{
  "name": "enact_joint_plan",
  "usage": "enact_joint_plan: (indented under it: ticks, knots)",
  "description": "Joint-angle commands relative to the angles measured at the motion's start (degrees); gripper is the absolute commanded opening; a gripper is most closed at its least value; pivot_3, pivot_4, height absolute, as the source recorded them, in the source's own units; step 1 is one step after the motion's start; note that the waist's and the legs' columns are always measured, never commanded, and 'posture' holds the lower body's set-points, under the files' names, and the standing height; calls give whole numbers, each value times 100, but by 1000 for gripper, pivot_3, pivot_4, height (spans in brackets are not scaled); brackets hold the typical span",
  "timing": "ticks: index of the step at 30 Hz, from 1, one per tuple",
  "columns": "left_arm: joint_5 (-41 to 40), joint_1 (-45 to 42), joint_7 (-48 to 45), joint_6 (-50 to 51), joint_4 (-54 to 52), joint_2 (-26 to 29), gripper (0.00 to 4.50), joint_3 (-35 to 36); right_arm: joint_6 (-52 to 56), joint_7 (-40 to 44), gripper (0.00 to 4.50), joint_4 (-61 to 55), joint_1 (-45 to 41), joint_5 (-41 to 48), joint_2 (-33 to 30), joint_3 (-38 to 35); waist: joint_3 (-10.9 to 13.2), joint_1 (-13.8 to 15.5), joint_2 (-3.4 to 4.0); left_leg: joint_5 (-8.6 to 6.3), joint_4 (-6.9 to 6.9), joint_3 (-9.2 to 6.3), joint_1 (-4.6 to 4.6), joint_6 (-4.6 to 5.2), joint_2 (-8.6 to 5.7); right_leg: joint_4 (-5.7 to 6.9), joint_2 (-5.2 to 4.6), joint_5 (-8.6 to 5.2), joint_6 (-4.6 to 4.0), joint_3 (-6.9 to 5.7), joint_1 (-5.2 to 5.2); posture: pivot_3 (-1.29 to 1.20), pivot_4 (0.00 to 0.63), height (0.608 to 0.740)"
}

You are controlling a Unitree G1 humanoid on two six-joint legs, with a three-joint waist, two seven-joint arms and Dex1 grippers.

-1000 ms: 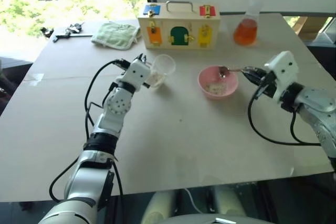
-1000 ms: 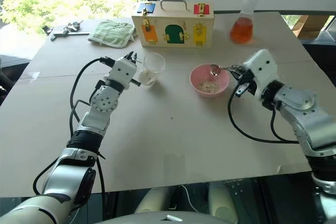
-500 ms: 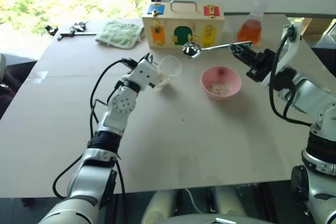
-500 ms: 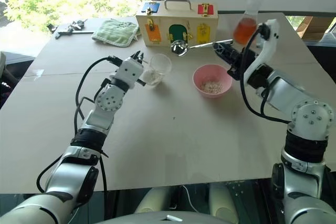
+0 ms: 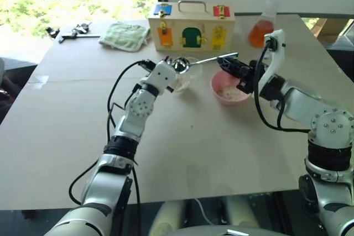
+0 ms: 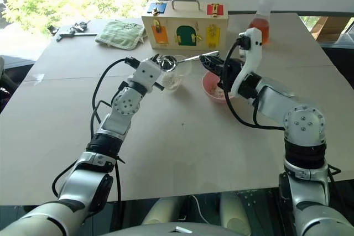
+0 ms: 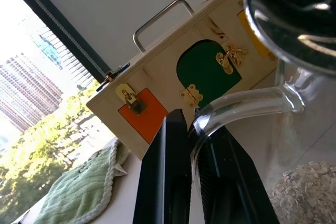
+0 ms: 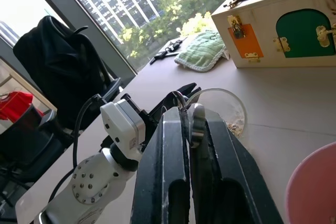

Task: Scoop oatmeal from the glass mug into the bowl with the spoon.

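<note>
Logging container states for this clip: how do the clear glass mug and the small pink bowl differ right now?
The clear glass mug is see-through with straight sides; the small pink bowl is opaque and shallow. The mug is gripped by its handle by the left hand; the bowl stands free on the table. The silver metal spoon, held by the right hand, has its scoop over the mug, not the bowl. Both hold pale oatmeal.

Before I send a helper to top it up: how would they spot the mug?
Find the wooden box at the table's far side. Just in front stands the mug, clamped by the left hand, beside the pink bowl. It is clear glass with oatmeal inside.
</note>
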Motion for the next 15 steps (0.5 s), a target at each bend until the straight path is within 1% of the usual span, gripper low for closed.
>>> enact_joint_plan:
  ticks: [1,3,7,12,14,15]
  knots:
    - [-176,-44,48,-38,-404,11,45,203,-131,-123,0,88,-114,-31,17,-293,0,1,0,0,0,0,0,0,0,0,0,0,0,0,0,0,150,740]
    - [-165,-19,49,-66,-340,30,45,209,-139,-169,0,125,-135,84,7,-424,0,1,0,0,0,0,0,0,0,0,0,0,0,0,0,0,150,740]
    - [-204,-31,70,-61,-283,24,45,234,-68,-176,0,151,4,27,-128,-526,0,1,0,0,0,0,-1,0,0,0,0,0,0,0,-2,0,150,740]
    - [-282,-83,50,-117,-302,-49,45,229,53,-60,0,120,78,-274,-251,-306,0,-2,0,0,-1,1,-3,0,0,0,0,0,0,3,-3,0,150,740]
    - [-297,-103,18,-133,-336,-87,0,207,59,-39,721,109,40,-319,-184,-225,0,1,0,0,-1,1,-2,0,0,0,0,0,0,2,-3,0,150,740]
    - [-304,-112,9,-119,-350,-102,0,203,52,-11,901,102,10,-340,-150,-193,0,2,0,0,-1,1,-3,0,0,0,0,0,0,1,-3,0,150,740]
